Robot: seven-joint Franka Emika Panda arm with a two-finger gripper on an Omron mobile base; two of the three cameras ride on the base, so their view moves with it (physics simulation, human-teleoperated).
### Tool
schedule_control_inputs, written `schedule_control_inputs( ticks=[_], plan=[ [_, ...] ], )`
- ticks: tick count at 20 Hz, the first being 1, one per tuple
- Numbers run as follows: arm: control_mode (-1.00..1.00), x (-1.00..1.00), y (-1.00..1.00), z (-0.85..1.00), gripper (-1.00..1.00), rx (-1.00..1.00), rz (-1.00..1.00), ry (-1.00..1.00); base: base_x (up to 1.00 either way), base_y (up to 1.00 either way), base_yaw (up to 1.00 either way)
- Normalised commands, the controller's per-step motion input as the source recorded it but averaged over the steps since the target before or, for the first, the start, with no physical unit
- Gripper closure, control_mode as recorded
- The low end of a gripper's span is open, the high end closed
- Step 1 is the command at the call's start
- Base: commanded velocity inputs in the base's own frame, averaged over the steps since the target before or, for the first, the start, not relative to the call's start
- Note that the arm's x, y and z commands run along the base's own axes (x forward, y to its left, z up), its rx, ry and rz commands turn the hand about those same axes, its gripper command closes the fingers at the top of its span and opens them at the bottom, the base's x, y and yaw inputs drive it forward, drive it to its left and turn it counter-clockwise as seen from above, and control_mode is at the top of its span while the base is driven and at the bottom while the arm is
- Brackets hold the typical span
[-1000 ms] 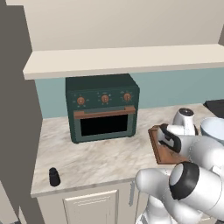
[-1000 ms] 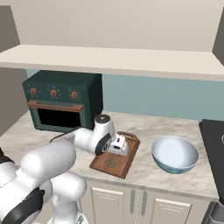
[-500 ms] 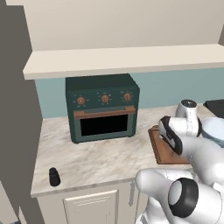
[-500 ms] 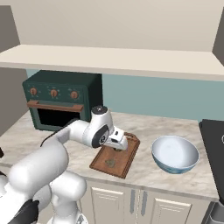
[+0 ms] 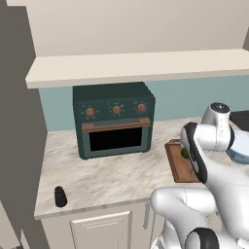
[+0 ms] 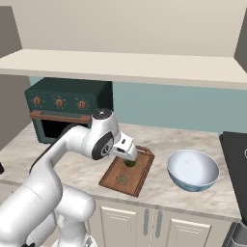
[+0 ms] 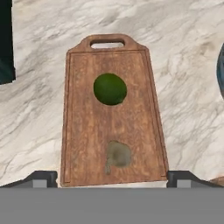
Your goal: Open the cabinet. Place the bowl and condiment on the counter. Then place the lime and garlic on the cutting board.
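The robot's two-finger gripper, spread wide and empty, hangs above the brown rimmed wooden cutting board on the beige marble-look counter. Directly beneath it rest the round dark green lime and, nearer its fingertips, the small tan-grey garlic bulb, apparently set down there on purpose.

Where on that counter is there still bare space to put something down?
Bare counter lies in front of the oven, between the black shaker and the cutting board. The board is only partly covered: lime and garlic sit on it, with the bowl beside.
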Motion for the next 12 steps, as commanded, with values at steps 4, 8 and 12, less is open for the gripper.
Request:
schedule_control_inputs(
  ticks=[4,8,12],
  plan=[
    [-1.0,-0.34,0.27,0.31,-1.0,0.0,-0.01,-0.16,0.0,0.0,0.0],
    [-1.0,-0.3,0.26,0.48,-1.0,0.0,-0.02,-0.19,0.0,0.0,0.0],
    [-1.0,-0.31,0.22,0.63,-1.0,0.0,-0.01,-0.16,0.0,0.0,0.0]
  ],
)
